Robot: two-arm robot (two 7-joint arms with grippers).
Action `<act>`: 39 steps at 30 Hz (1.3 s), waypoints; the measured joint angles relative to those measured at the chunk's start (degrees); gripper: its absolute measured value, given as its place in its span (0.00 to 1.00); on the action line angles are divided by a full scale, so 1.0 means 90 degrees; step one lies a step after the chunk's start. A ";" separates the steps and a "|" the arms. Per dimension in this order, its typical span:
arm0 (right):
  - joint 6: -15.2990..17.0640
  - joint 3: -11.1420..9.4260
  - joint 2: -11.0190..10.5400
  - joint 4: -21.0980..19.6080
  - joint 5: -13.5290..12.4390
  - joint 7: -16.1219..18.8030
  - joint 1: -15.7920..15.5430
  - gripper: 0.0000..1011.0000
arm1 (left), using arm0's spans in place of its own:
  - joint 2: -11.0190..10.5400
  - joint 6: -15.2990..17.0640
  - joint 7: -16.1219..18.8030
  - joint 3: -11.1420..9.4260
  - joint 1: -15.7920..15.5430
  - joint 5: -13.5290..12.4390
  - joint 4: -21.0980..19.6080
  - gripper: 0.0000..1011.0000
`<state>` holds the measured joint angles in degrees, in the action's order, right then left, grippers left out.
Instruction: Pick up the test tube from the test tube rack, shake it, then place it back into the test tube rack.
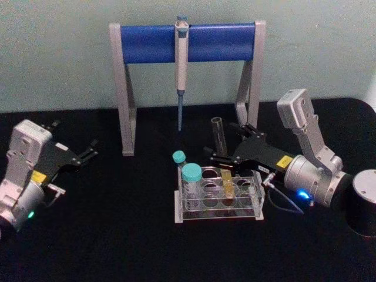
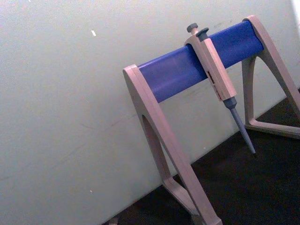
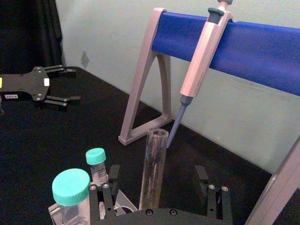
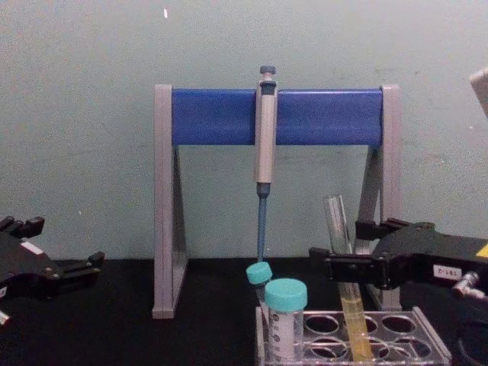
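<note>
1. Head view: the test tube stands in the rack. The right gripper straddles it, wide open and empty. The left gripper lies open and empty, far left.
2. Left wrist view: a pipette hangs on the stand.
3. Right wrist view: the test tube touches neither of the fingers.
4. Chest view: yellow liquid sits low in the test tube.

Uncapped test tube, yellow liquid low, stands tilted in the clear rack.

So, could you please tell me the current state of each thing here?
Long clear glass test tube: uncapped, upright in rack, yellow liquid low.
Low clear plastic test tube rack: holds three tubes.
Two teal-capped tubes: capped, upright.
Grey-blue pipette: hanging on blue-barred grey stand.
Right gripper: jaws open around test tube.
Left gripper: jaws open, empty.
</note>
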<state>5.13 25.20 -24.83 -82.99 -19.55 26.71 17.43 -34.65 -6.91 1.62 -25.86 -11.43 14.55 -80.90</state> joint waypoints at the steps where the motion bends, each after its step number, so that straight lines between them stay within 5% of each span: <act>1: 0.0000 0.0002 0.0000 0.0000 0.0000 -0.0002 0.0000 0.99 | 0.0000 0.0000 0.0000 0.0000 0.0000 0.0000 0.0000 0.99; 15: 0.0003 0.0013 0.0000 -0.0004 0.0003 -0.0021 0.0002 0.94 | 0.0000 0.0000 0.0000 0.0000 0.0000 0.0000 0.0000 0.99; 39: 0.0011 0.0017 0.0000 -0.0005 0.0002 -0.0034 0.0002 0.23 | 0.0000 0.0000 0.0000 0.0000 0.0000 0.0000 0.0000 0.99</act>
<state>5.24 25.35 -24.83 -83.03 -19.54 26.41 17.45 -34.64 -6.91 1.62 -25.86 -11.43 14.55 -80.90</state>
